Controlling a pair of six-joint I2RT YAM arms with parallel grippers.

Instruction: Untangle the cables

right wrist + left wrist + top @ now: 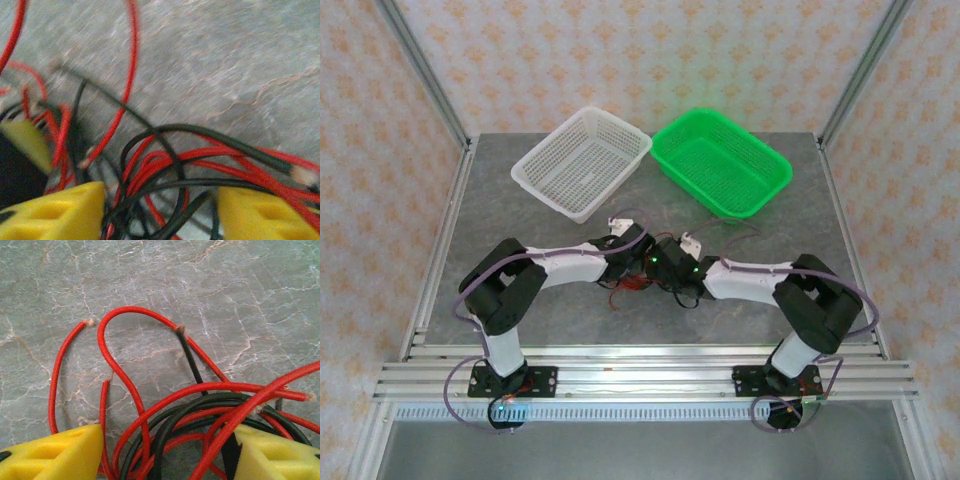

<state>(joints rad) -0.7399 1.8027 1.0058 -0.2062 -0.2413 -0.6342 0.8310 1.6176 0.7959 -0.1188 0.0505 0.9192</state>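
Note:
The cables [625, 288] are a knot of thin red and black wires on the grey marbled table, just ahead of the two wrists. My left gripper [638, 268] and right gripper [665, 272] meet nose to nose over the knot. In the left wrist view the left gripper [167, 455] stands open, and red and black cables [132, 309] loop loosely through the gap between its yellow fingers [55, 452]. In the blurred right wrist view the right gripper [160, 212] also has its jaws apart, with crossing cables [159, 162] lying between its yellow fingers [265, 215].
A white basket [582, 160] and a green basket [720, 160] stand side by side at the back of the table. Metal frame posts rise at the back corners. A rail runs along the near edge by the arm bases.

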